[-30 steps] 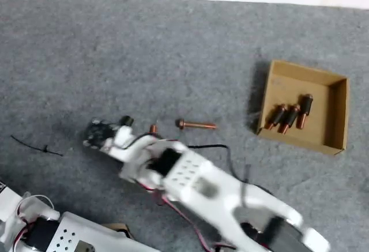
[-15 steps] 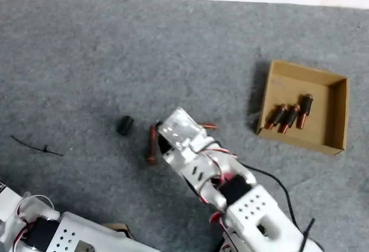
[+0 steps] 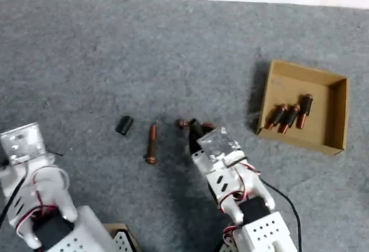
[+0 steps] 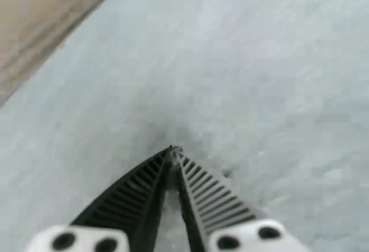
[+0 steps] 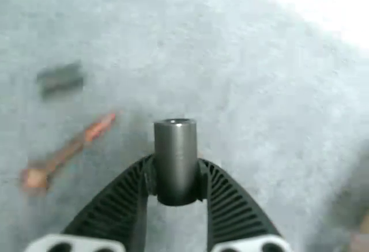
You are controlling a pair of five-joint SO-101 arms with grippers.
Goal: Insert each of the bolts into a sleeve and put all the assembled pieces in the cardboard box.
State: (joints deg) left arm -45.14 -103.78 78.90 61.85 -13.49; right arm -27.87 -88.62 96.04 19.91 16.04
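Showed three assembled pieces (image 3: 289,115) lying in the cardboard box (image 3: 288,85) at right. Found a bolt (image 3: 151,143) and a second bolt (image 3: 182,124) loose at centre, with a spare sleeve (image 3: 124,125) to their left. Clamped a second sleeve (image 5: 174,148) in the right gripper (image 5: 175,177). Had the left gripper (image 4: 173,151) pinched together and empty, near left. Judged two assemblies remaining.
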